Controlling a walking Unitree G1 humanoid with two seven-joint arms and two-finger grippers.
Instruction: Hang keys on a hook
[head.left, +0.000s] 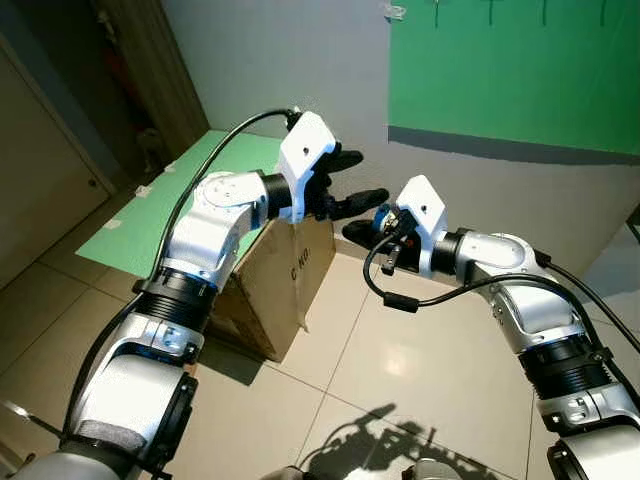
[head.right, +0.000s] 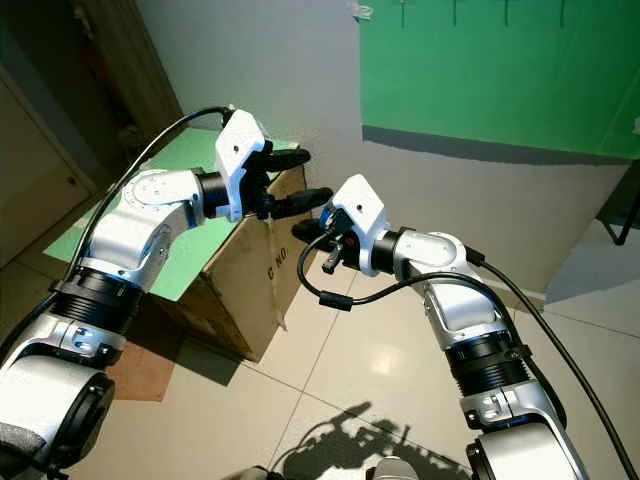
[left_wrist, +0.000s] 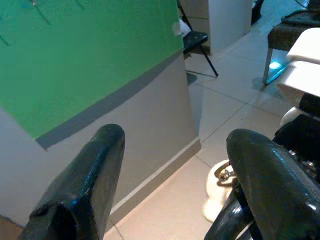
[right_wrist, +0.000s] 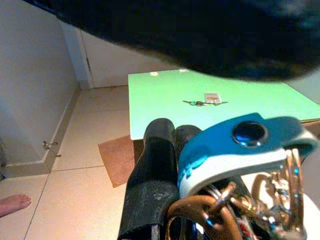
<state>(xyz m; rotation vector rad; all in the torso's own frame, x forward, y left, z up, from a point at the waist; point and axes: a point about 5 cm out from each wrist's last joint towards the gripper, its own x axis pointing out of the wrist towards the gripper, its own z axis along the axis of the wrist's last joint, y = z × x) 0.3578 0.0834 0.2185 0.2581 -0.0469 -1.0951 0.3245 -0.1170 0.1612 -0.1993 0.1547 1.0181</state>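
My right gripper (head.left: 362, 231) is shut on a bunch of keys (right_wrist: 272, 202) with a blue and white fob (right_wrist: 240, 145); its fingers (right_wrist: 155, 170) lie beside the fob. Directly above it my left gripper (head.left: 358, 180) stands open, its lower finger almost touching the fob (head.right: 328, 214). In the left wrist view the two fingers (left_wrist: 95, 175) are wide apart with nothing between them. Several thin hooks (head.left: 437, 10) hang at the top of a green wall panel (head.left: 520, 70), far above both grippers.
A cardboard box (head.left: 290, 290) stands under the grippers with a green table top (head.left: 160, 210) on it. A second small key set (right_wrist: 202, 102) lies on that table. A person's bare foot (right_wrist: 12, 204) rests on the tiled floor. A dark chair (left_wrist: 195, 37) stands further along the wall.
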